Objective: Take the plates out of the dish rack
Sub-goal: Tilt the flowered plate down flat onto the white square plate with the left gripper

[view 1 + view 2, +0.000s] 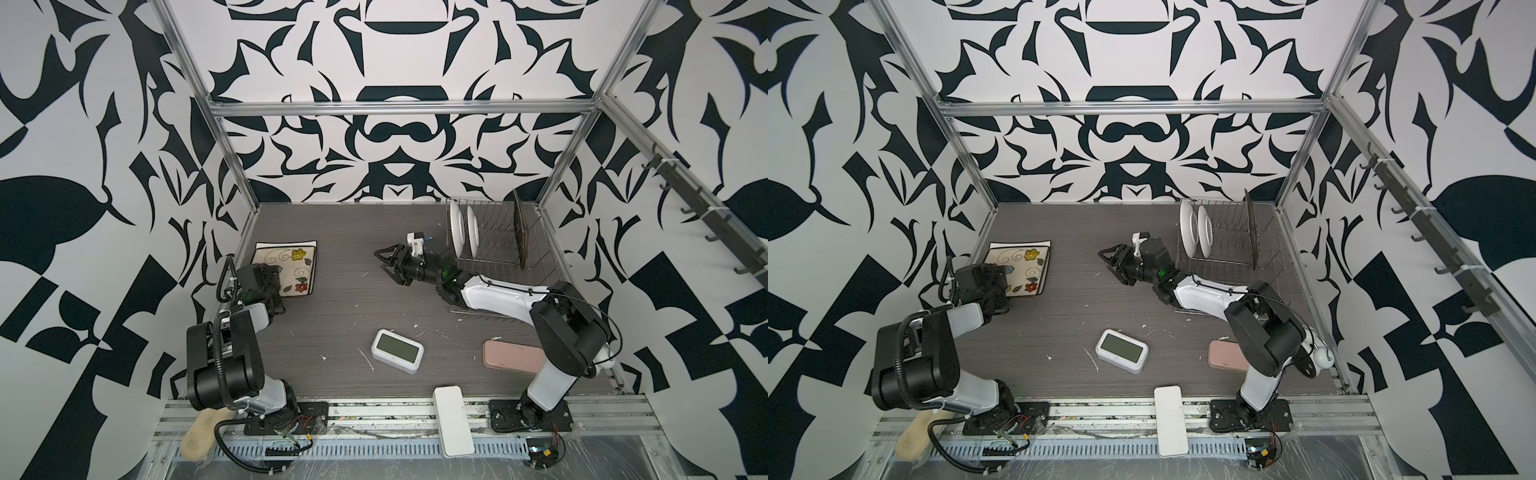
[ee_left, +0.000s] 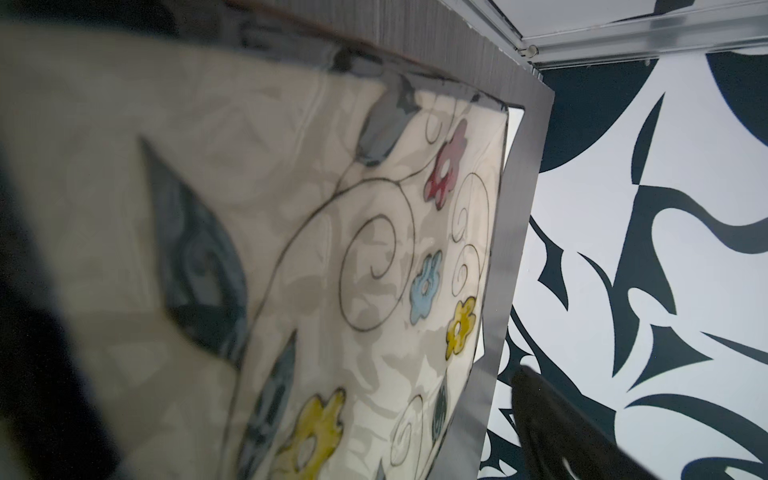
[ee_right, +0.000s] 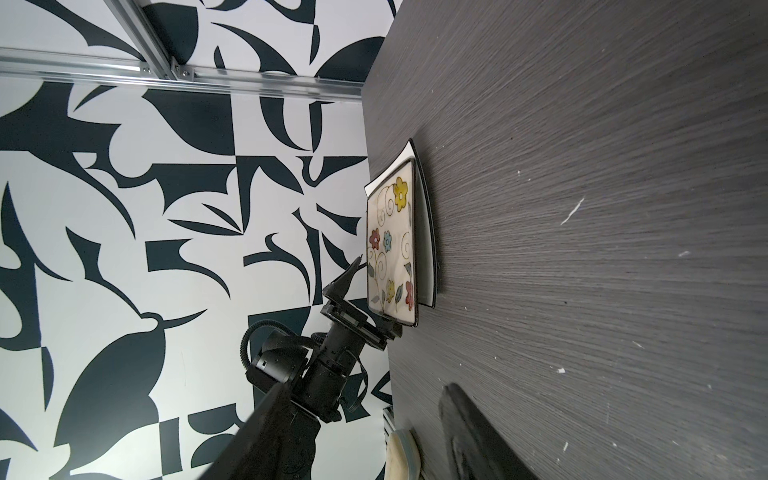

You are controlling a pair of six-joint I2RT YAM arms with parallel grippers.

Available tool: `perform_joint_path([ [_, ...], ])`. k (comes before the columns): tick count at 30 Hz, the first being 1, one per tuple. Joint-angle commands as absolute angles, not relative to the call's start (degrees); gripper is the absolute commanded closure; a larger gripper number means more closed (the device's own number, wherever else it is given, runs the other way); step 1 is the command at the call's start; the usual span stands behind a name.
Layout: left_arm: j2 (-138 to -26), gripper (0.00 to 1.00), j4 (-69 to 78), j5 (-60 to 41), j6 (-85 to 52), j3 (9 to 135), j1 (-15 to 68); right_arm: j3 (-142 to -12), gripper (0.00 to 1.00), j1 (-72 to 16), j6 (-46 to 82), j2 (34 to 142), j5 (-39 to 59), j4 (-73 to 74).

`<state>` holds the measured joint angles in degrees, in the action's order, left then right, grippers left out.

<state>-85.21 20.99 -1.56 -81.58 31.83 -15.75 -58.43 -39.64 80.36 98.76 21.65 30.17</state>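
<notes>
- In both top views the dish rack (image 1: 494, 245) (image 1: 1225, 245) stands at the back right of the desk (image 1: 332, 299).
- Two round white plates (image 1: 457, 230) (image 1: 1187, 228) stand upright, side by side, at the rack's left end. A dark plate (image 1: 521, 228) (image 1: 1251, 224) stands upright near its right end, with empty prongs between.
- A square floral plate (image 1: 291, 266) (image 1: 1023, 266) lies flat on the desk at the far left, well apart from the rack.
- The left arm's wrist covers that plate's near left corner, and the fingers there are hidden.
- The right gripper (image 1: 384, 262) (image 1: 1111, 264) hangs over the middle of the desk just left of the rack. It points left, with its fingers spread and nothing between them.
- A clock (image 1: 397, 351) and a pink case (image 1: 513, 354) lie near the front of the desk.
- In the left wrist view the floral plate (image 2: 374, 249) fills most of the picture, close and blurred. One dark finger (image 2: 561, 424) shows beyond its edge.
- In the right wrist view the floral plate (image 3: 390, 249) rests on a second square plate (image 3: 426, 232), white with a dark rim.
- There the left gripper (image 3: 368, 297) sits at the stack's corner with its fingers wide apart. The upper finger (image 3: 349, 274) is clear above the floral plate, and the lower one sits by the corner near the desk.
</notes>
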Motion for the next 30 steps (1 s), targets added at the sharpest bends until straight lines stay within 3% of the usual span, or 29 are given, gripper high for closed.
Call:
perform_joint_path([
  [1, -85.67, 0.08, 21.30, -2.77, -81.64, 34.52, -15.82, -58.21, 0.39, -39.95, 78.93, 95.62, 21.36, 31.98],
  [12, -85.52, 0.00, 14.80, -2.55, -80.29, 37.14, -15.82, -58.01, 0.39, -39.99, 78.93, 95.36, 21.27, 31.90],
  [30, -88.95, 0.01, 5.42, -5.49, -79.10, 43.23, -15.83, -58.01, 0.39, -39.99, 78.97, 94.99, 21.27, 32.11],
])
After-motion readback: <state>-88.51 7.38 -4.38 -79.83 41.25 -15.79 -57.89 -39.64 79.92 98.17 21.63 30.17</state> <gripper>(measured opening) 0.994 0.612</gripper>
